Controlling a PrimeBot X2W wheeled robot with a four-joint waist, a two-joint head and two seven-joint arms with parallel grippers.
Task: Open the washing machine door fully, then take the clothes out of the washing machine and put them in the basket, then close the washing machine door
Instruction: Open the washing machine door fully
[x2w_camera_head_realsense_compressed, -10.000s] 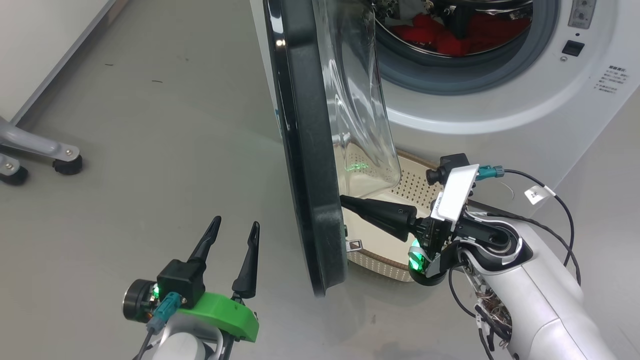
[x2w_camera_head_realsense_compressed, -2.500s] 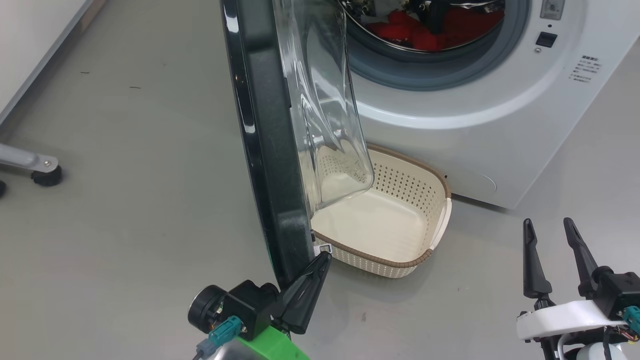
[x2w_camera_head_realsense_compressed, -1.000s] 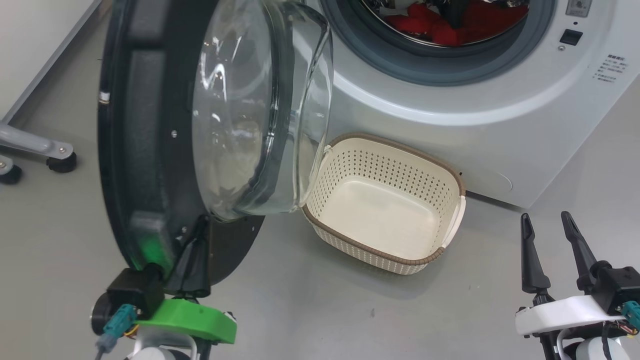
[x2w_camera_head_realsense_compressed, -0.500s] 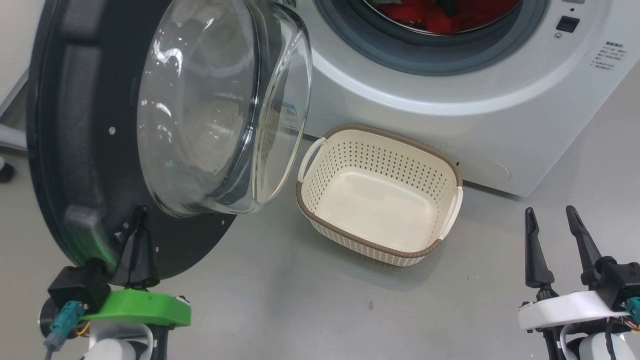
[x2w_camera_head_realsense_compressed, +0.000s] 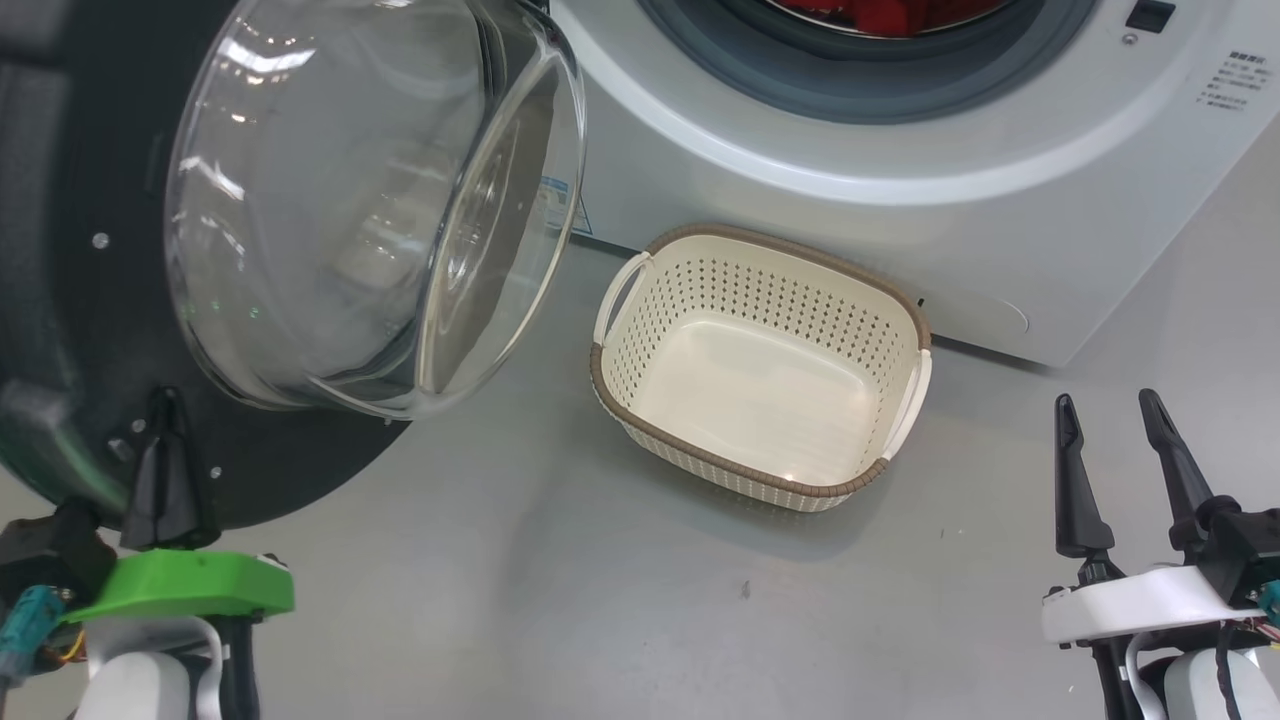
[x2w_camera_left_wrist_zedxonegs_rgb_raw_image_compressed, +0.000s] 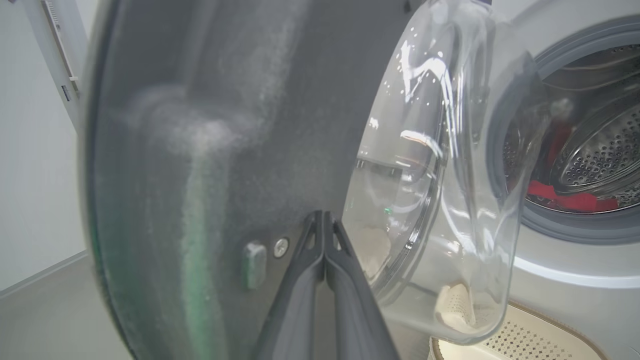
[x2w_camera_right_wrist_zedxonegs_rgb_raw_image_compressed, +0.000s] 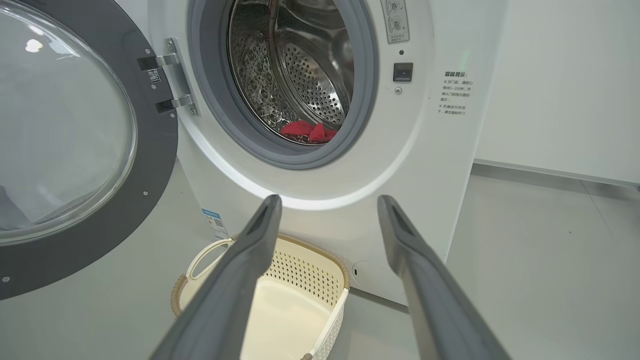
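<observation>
Right at the tips of the left claw (x2w_camera_left_wrist_zedxonegs_rgb_raw_image_compressed: 320, 216) is the washing machine door (x2w_camera_left_wrist_zedxonegs_rgb_raw_image_compressed: 240, 125). Both fingers are squeezed together and poke up against the door's black inner face, just below the glass bowl (x2w_camera_head_realsense_compressed: 370, 200). The door is swung wide.

The right claw (x2w_camera_right_wrist_zedxonegs_rgb_raw_image_compressed: 328, 200) has its fingers spread apart. Just under and ahead of them the cream basket (x2w_camera_right_wrist_zedxonegs_rgb_raw_image_compressed: 310, 272) sits on the floor, close against the washing machine (x2w_camera_right_wrist_zedxonegs_rgb_raw_image_compressed: 430, 165). Past the fingertips, red clothes (x2w_camera_right_wrist_zedxonegs_rgb_raw_image_compressed: 307, 131) lie low in the drum.

Writing-wise there's a blue sticker (x2w_camera_right_wrist_zedxonegs_rgb_raw_image_compressed: 215, 223) low on the front, a small code label (x2w_camera_right_wrist_zedxonegs_rgb_raw_image_compressed: 153, 76) by the hinge, and Chinese small print (x2w_camera_right_wrist_zedxonegs_rgb_raw_image_compressed: 455, 95) right of the opening. All of it is too tiny for me to read.
</observation>
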